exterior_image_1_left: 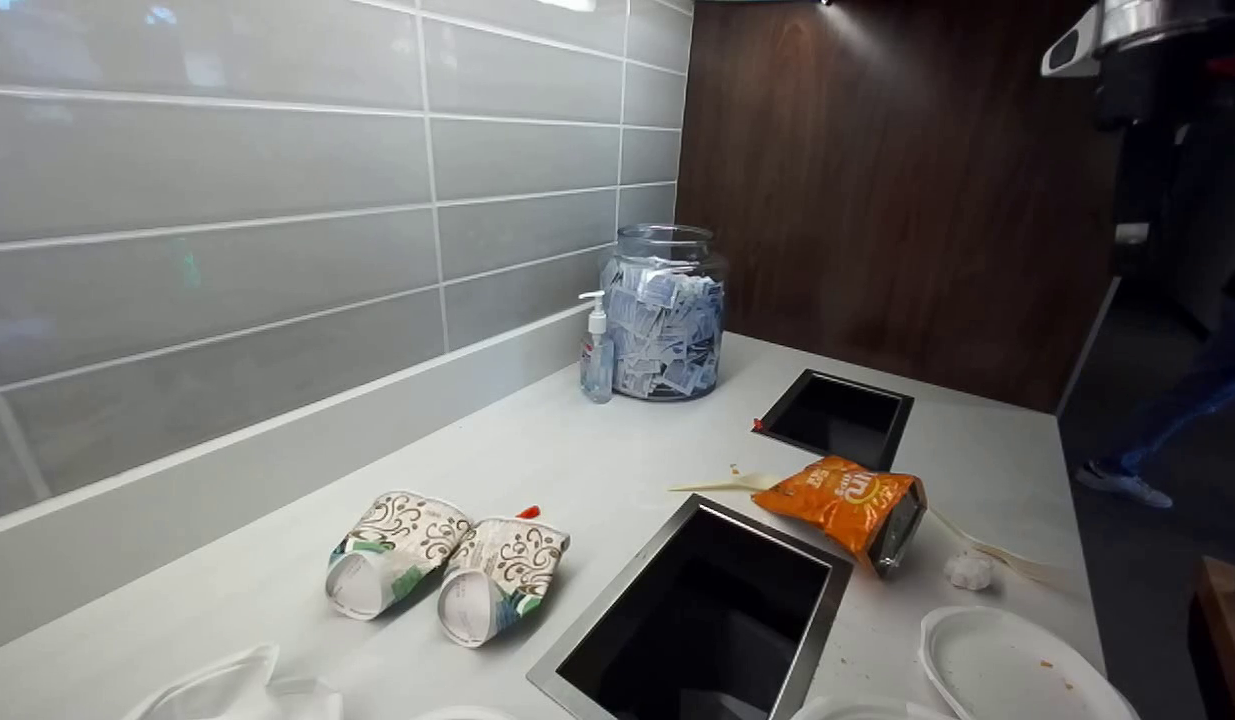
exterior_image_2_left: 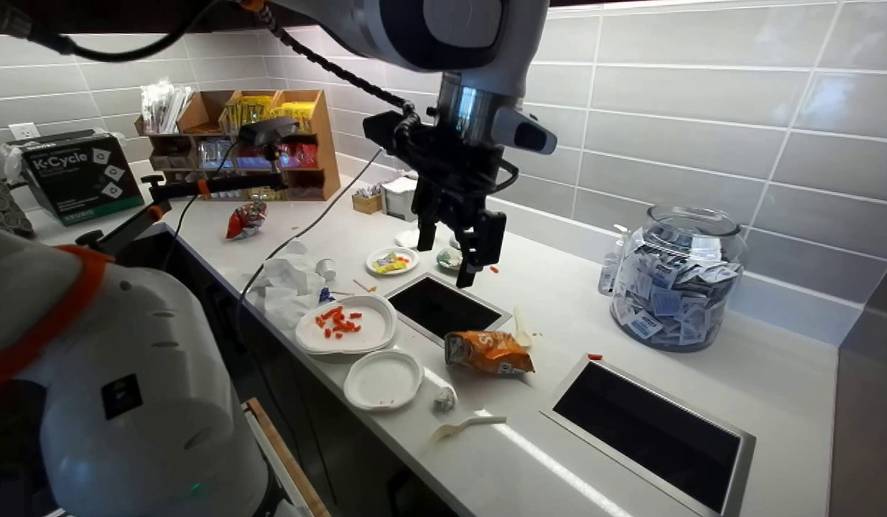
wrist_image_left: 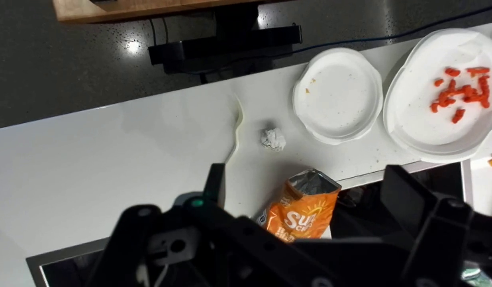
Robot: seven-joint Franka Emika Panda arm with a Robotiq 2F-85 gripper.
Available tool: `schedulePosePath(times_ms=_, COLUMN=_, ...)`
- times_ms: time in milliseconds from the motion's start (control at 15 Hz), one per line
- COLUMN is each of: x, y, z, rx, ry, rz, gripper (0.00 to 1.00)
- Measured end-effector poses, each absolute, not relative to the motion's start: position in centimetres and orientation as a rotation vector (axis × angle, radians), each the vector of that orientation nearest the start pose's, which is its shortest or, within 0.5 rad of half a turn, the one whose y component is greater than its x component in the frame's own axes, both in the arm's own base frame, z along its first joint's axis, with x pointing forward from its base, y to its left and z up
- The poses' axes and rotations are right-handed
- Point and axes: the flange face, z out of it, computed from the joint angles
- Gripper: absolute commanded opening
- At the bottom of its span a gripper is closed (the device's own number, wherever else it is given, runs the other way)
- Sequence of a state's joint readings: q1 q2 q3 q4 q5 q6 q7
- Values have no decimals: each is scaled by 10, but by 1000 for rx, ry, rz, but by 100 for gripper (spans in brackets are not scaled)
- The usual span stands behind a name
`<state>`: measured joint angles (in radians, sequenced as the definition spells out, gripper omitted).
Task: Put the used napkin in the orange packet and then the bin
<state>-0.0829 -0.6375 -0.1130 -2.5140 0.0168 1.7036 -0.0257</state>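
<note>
On my wrist feed, I see the orange packet [wrist_image_left: 305,217] on its side, mouth open, framed by the claw [wrist_image_left: 305,169]; the balled white napkin [wrist_image_left: 273,139] lies beyond its tips; the bin [exterior_image_1_left: 618,592] is probably the half-hidden dark opening under the claw.

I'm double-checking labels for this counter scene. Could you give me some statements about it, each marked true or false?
1. The balled-up napkin lies outside the orange packet. True.
2. The gripper is shut. False: the gripper's jaws stand apart.
3. The orange packet's mouth is open. True.
4. Both patterned cups stand upright. False: both patterned cups lie on their sides.
5. The pump bottle stands beside the glass jar. True.
</note>
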Motion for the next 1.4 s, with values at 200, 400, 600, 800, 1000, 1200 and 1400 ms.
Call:
schedulePosePath(times_ms=200, x=326, y=-60, z=443, rx=-3019, ry=226, rz=265, gripper=100)
schedulePosePath(times_ms=400, x=315, y=-56, z=408, rx=-3014, ry=216, rz=293, gripper=100)
schedulePosePath(times_ms=600, x=305, y=-54, z=379, rx=-3000, ry=194, rz=299, gripper=100)
schedulePosePath(times_ms=800, x=313, y=-54, z=374, rx=-2977, ry=186, rz=263, gripper=100)
schedulePosePath(times_ms=1000, x=321, y=-47, z=362, rx=-2946, ry=189, rz=264, gripper=100)
schedulePosePath(times_ms=1200, x=326, y=-43, z=351, rx=-2936, ry=184, rz=302, gripper=100)
schedulePosePath(times_ms=1400, x=327, y=-43, z=350, rx=-2934, ry=185, rz=307, gripper=100)
